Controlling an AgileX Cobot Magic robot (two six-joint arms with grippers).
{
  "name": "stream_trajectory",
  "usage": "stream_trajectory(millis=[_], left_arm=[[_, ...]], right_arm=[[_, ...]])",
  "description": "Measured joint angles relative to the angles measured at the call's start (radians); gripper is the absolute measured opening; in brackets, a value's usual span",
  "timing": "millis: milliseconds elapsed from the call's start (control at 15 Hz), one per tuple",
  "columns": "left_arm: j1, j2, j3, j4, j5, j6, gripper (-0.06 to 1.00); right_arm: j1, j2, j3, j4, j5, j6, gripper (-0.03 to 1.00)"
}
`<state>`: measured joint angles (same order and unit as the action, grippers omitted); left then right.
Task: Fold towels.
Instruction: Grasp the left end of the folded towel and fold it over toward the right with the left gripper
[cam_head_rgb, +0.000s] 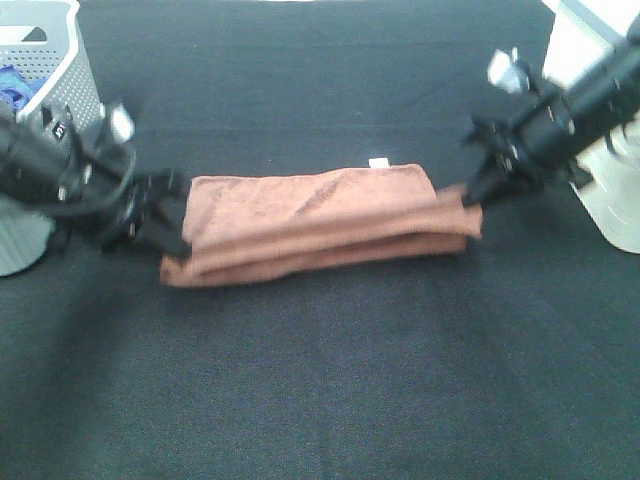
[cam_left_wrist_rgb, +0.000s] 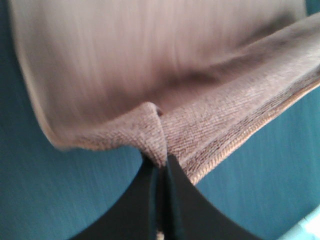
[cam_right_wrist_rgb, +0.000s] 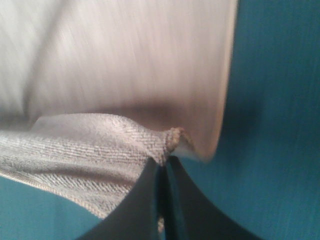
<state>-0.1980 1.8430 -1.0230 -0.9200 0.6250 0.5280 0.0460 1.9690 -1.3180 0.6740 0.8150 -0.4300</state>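
Counter (cam_head_rgb: 320, 380): dark fabric-covered surface filling the exterior high view and carrying every item below. Towel (cam_head_rgb: 320, 225): one reddish-brown microfibre cloth, doubled into a long narrow band at the middle of the counter. Its long axis runs side to side across the exterior high view, the right end sitting slightly farther back than the left. The upper layer lies over the lower one, and a strip of the lower layer shows along the near side. One short end points to each arm. White bin (cam_head_rgb: 612, 190): plain-walled, at the right edge of the counter, well apart from the towel. Perforated basket (cam_head_rgb: 60, 60): pale and pierced with small holes, at the far left corner, also well apart from the towel. Left hand (cam_head_rgb: 178, 228): black, low over the counter at the towel's left end. In the left wrist view the left hand (cam_left_wrist_rgb: 161, 162) has its fingers pressed together on a puckered fold of the cloth. Right hand (cam_head_rgb: 470, 197): black, at the towel's right end. In the right wrist view the right hand (cam_right_wrist_rgb: 163, 161) is likewise clamped on a bunched corner, the stitched hem curling just above the tips. Blue cloth (cam_head_rgb: 12, 85): partly visible inside the perforated basket. Tag (cam_head_rgb: 378, 162): small, white, on the towel's far long edge, right of its middle.
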Motion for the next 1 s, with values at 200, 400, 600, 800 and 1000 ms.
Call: stream_trajectory(millis=[200, 400, 600, 800, 1000], left_arm=[[0.0, 0.04, -0.188, 0.161, -0.054, -0.093, 0.0], [0.0, 0.149, -0.345, 0.225, -0.08, -0.102, 0.0], [0.0, 0.268, -0.453, 0.244, -0.125, -0.102, 0.0], [0.0, 0.318, -0.49, 0.247, -0.152, -0.102, 0.0], [0.0, 0.364, -0.51, 0.247, -0.151, -0.102, 0.18]], right_arm=[[0.001, 0.16, -0.28, 0.001, 0.074, 0.007, 0.0], [0.001, 0.292, -0.494, 0.001, 0.099, 0.02, 0.0], [0.001, 0.418, -0.63, -0.007, 0.097, 0.035, 0.0], [0.001, 0.461, -0.638, -0.009, 0.081, 0.035, 0.0], [0.001, 0.487, -0.641, -0.011, 0.059, 0.037, 0.21]])
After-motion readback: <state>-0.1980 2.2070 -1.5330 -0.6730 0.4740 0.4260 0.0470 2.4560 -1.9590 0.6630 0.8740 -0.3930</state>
